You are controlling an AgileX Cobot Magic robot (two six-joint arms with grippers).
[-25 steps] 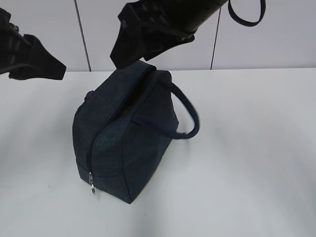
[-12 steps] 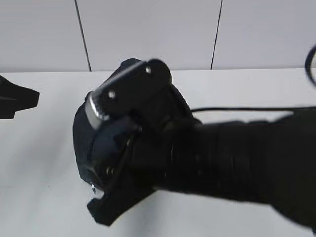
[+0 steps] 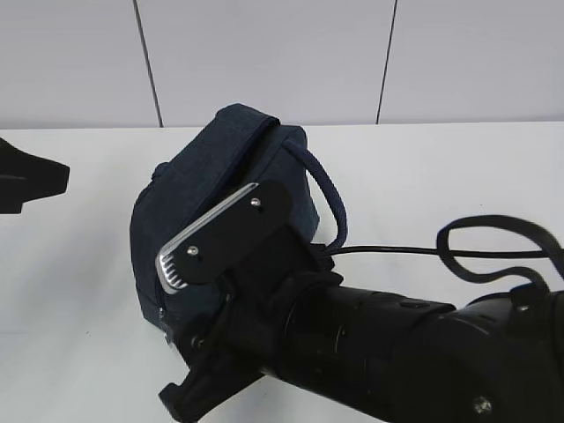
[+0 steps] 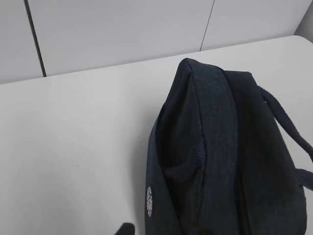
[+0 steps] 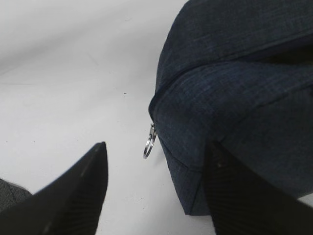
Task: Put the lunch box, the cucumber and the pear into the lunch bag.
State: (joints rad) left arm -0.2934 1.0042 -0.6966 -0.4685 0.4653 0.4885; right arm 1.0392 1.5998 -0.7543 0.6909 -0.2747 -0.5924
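The navy lunch bag (image 3: 220, 172) stands mid-table, one rope handle (image 3: 328, 198) looping off its right side. The zipper seam that shows looks open, and the metal pull ring (image 5: 149, 142) hangs at the bag's lower corner. My right gripper (image 5: 157, 149) is open; one finger hovers over bare table and the other overlaps the bag's corner, with the ring between the tips and not pinched. From outside, my right gripper (image 3: 172, 339) covers the bag's front. My left gripper (image 3: 26, 181) hangs at the far left, apart from the bag and empty. The lunch box, cucumber and pear are out of view.
The white table (image 3: 458, 176) ends at a panelled wall (image 3: 264, 62) behind. My right arm (image 3: 397, 352) and its cable (image 3: 493, 256) fill the lower right foreground. The left wrist view looks down on the lunch bag (image 4: 220, 147) from the left.
My right arm has swung down from the top of the exterior view to the bag's front lower end. The left gripper has dropped lower and drawn back toward the left edge.
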